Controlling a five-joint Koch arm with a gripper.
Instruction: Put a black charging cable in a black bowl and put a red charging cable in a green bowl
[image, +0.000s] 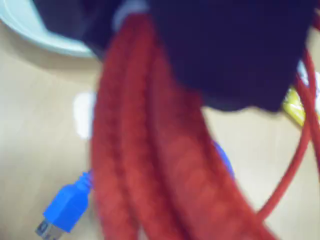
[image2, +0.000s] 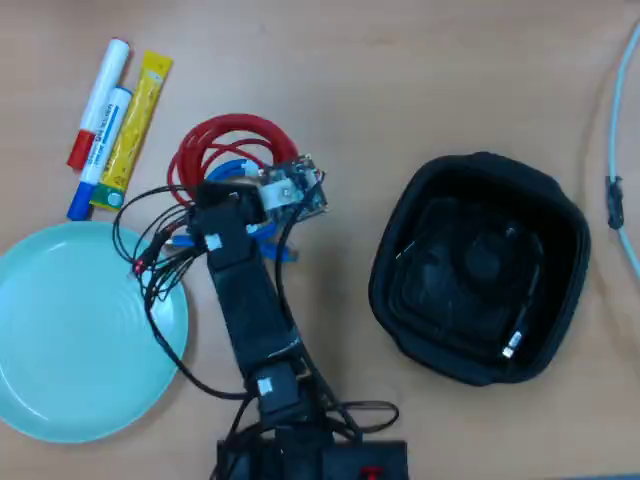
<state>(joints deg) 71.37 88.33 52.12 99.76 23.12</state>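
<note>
From the wrist view, the red cable (image: 165, 170) fills most of the frame, blurred and very close, its strands running from upper left down to lower right right under the dark body of the tool (image: 150, 30). The tool is pinching the cable; the tips are blurred. A blue plug (image: 65, 207) lies on the surface at lower left, and a sliver of the green bowl (image: 35, 32) shows at upper left.

From overhead, the arm reaches up the picture and the tool (image2: 235, 185) sits over the near side of the red coil. The green bowl (image2: 80, 335) lies down and to the left of it, close by. The black bowl (image2: 480, 265) stands well off to the right, and the black cable (image2: 470, 275) appears already coiled inside it.
</note>
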